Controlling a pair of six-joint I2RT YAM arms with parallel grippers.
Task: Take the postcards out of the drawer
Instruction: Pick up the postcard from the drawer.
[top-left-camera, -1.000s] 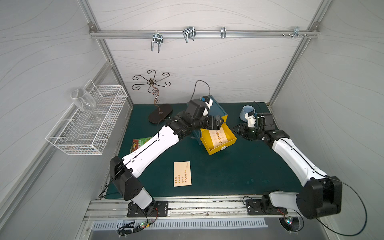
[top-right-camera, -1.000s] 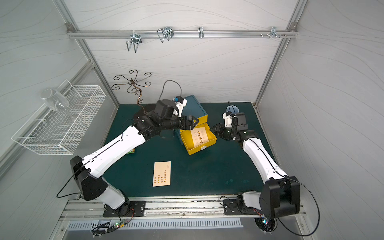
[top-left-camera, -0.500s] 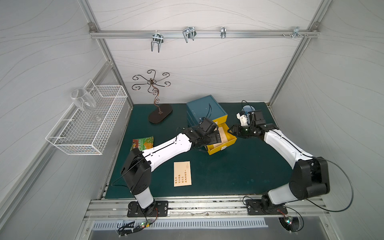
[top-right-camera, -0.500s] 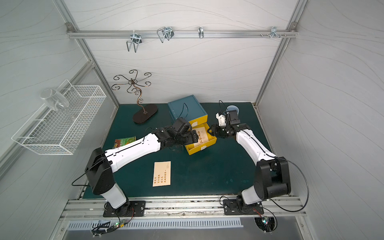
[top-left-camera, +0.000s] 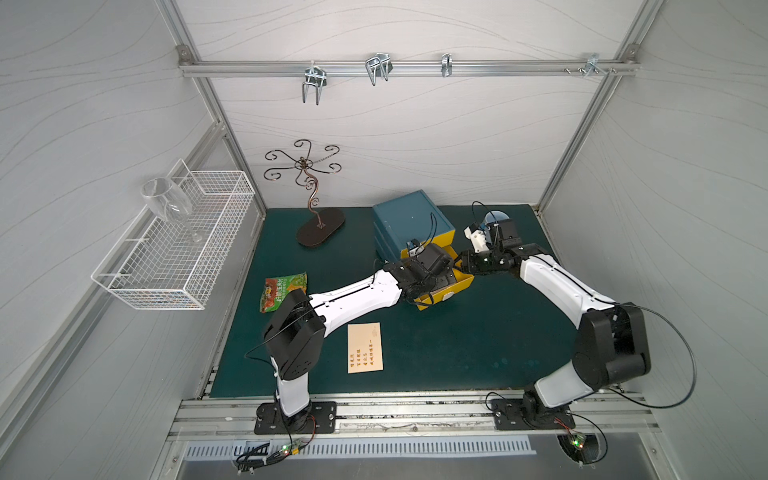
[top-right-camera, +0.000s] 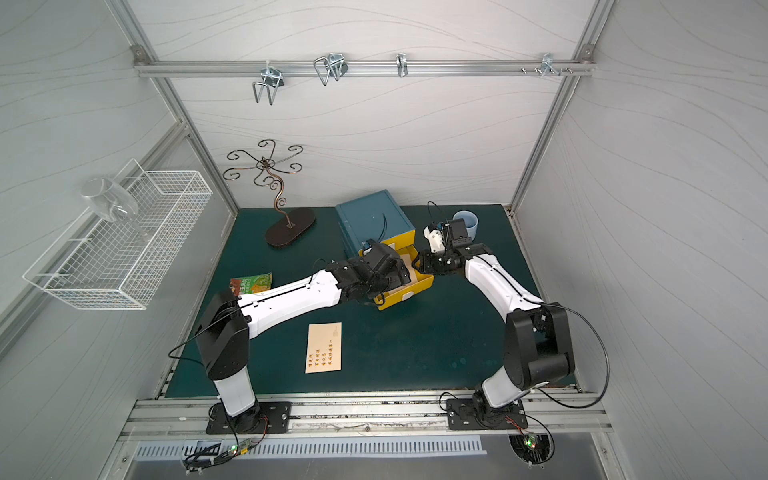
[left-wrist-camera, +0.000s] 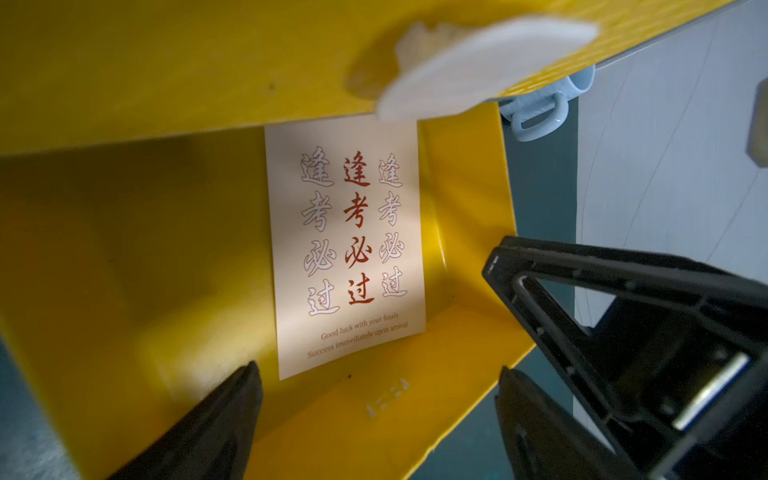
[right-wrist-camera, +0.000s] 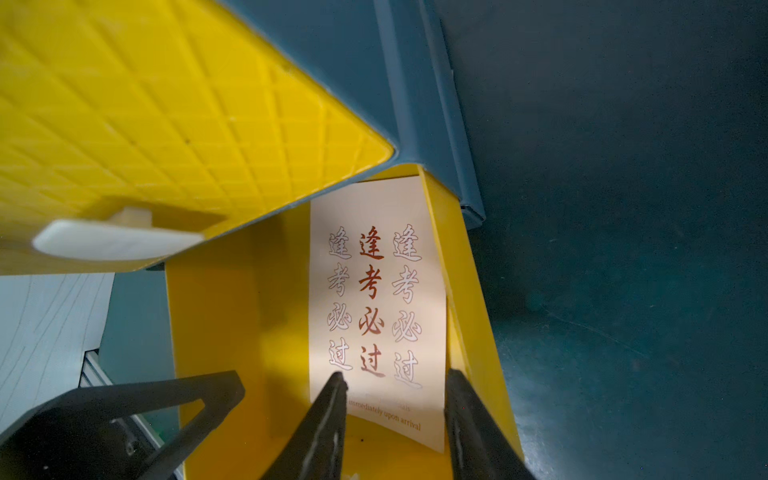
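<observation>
The right jaws stand partway apart with nothing between them. Their tips are down inside the yellow drawer (right-wrist-camera: 232, 311), over the near end of a postcard (right-wrist-camera: 378, 291) that lies flat on the drawer floor, tight beside one side wall. The left jaws are spread wide and empty at the drawer's open end, close to the right ones, with that postcard (left-wrist-camera: 349, 249) ahead of them.

In both top views the drawer (top-left-camera: 461, 286) is pulled out of the blue cabinet (top-left-camera: 409, 220), and both arms meet over it. Another postcard (top-left-camera: 365, 348) already lies on the green worktop (top-left-camera: 457, 353) near the front, well apart from the drawer. I can't see a third, and I cannot tell whether one hides beneath the card in the drawer.

This looks like the pick of the card in the drawer, with the right arm leading. A flat card offers little to pinch, so I reckon a tip must work under an edge or tilt the card up against the wall before closing. It then has to lift out without bumping the left jaws or the overhanging upper drawer (right-wrist-camera: 166, 104).
</observation>
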